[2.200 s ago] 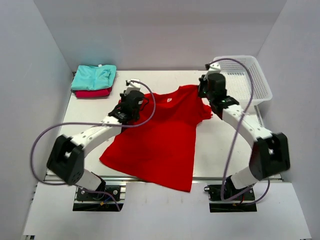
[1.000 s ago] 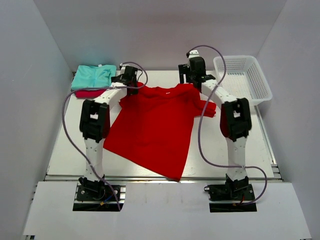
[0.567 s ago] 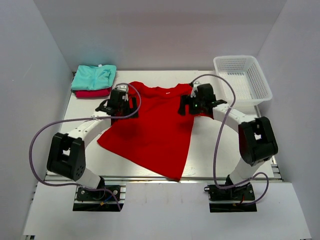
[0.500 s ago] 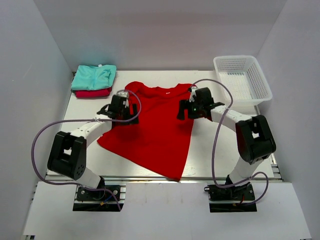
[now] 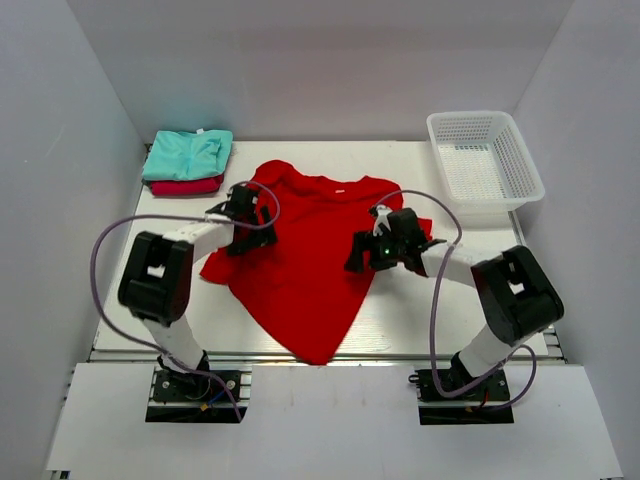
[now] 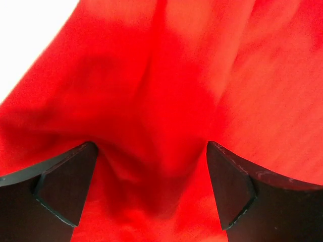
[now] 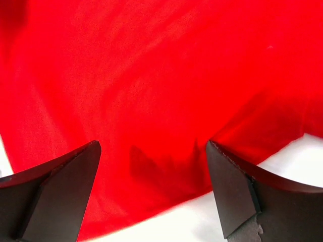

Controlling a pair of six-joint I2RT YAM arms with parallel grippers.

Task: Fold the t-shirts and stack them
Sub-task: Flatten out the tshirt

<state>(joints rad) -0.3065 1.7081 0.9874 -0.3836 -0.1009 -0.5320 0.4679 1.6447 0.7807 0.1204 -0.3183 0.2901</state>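
Red t-shirt (image 5: 305,275) lies rumpled on the table (image 5: 445,312) — we see left gripper (image 6: 150,169) and right gripper (image 7: 151,171) spread wide above it, empty.

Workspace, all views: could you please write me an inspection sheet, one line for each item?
Surface: white table, no stains seen.
Job's things: red t-shirt spread askew in the middle, not folded; mint t-shirt folded on top of crimson t-shirt, far left corner.
Clutter: white mesh basket, far right; nothing seen inside.
Grippers: left gripper and right gripper both open, low over the red cloth.
Cables: purple cables loop beside both arms.
Surroundings: plain grey walls; nothing else seen.
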